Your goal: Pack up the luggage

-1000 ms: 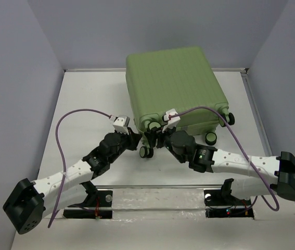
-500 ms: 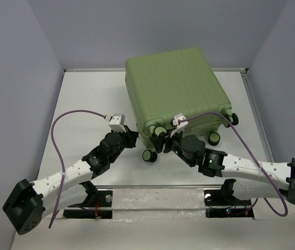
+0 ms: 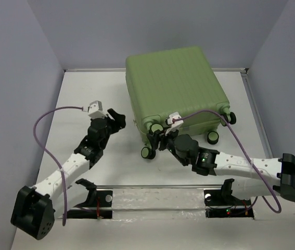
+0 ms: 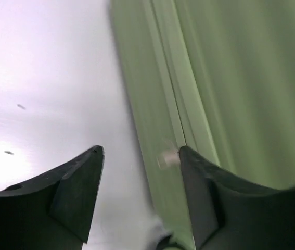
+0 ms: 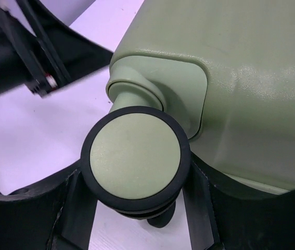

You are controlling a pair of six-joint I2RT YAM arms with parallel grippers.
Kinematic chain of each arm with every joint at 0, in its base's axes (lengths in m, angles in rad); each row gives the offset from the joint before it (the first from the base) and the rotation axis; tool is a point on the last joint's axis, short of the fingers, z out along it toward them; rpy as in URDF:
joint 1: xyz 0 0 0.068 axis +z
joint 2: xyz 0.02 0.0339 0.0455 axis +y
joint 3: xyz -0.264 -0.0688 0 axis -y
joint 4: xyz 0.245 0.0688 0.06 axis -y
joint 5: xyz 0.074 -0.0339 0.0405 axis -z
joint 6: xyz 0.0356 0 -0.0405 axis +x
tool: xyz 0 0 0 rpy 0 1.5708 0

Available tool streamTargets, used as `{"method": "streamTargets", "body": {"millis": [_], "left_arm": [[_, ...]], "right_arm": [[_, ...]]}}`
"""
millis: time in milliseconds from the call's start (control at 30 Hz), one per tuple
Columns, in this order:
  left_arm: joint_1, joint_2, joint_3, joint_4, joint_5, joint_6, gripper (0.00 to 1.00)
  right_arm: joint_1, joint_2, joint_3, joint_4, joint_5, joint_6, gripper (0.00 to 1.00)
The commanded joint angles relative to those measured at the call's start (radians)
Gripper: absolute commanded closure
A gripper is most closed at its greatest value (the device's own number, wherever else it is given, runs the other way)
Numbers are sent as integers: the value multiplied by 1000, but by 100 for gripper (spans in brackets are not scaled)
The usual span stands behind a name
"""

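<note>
My right gripper (image 3: 155, 139) is clamping 1 corner wheel (image 5: 136, 156) of the luggage (image 3: 173, 83). The tyre is sitting between my 2 fingers (image 5: 204, 198), with the shell just beyond the tips.

My left gripper (image 4: 139, 156) is hanging wide and holding nothing. The luggage side wall and its closing seam (image 4: 176, 114) are sitting just ahead and right of those tips, not touching.

The case looks shut, so I'm reading this as repositioning, not loading. To do it well, I'm aiming the squeeze across the tyre centre and about to let go of the wheel.

Room: bare table (image 3: 85, 99) is lying open left of my left fingers. The case's far edge seems near the back wall (image 3: 137, 31), so pulling toward me looks safer.
</note>
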Motion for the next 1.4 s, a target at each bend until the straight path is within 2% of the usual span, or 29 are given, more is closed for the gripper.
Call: {"method": "streamTargets", "body": {"millis": [0,100,200,233,300,333,400,433,500,667,967,1067,1167,1367], "left_arm": [[83,-260,26,-15,-154,-19,1],[83,-435,80,-82,-127,11,1],[83,-517,184,-186,-67,68,1],[83,-526,242,-252,-44,77,1],[83,-531,289,-311,-15,100,1],[83,-534,322,-329,11,108,1],[83,-554,341,-409,28,117,1],[83,-561,347,-443,37,126,1],[83,-589,347,-464,50,134,1],[83,-626,356,-520,45,156,1],[83,-657,442,-602,100,209,1],[83,-686,467,-616,88,226,1],[83,-713,467,-618,73,231,1],[83,-695,438,-598,85,217,1]], "right_arm": [[83,70,110,125,-89,3,93],[114,132,162,136,-89,-12,93],[157,216,242,134,-65,-37,93],[157,256,284,110,-33,-35,89],[166,290,329,56,3,-22,69],[166,304,354,18,44,-11,52],[166,292,348,11,72,-5,33],[166,281,334,7,92,-2,17],[166,232,329,-16,121,-2,1],[166,77,294,-113,163,-19,0],[166,-360,144,-266,114,-26,0],[166,-557,86,-289,130,-20,0],[166,-680,30,-326,178,1,0],[166,-739,-22,-325,259,8,0]]}}
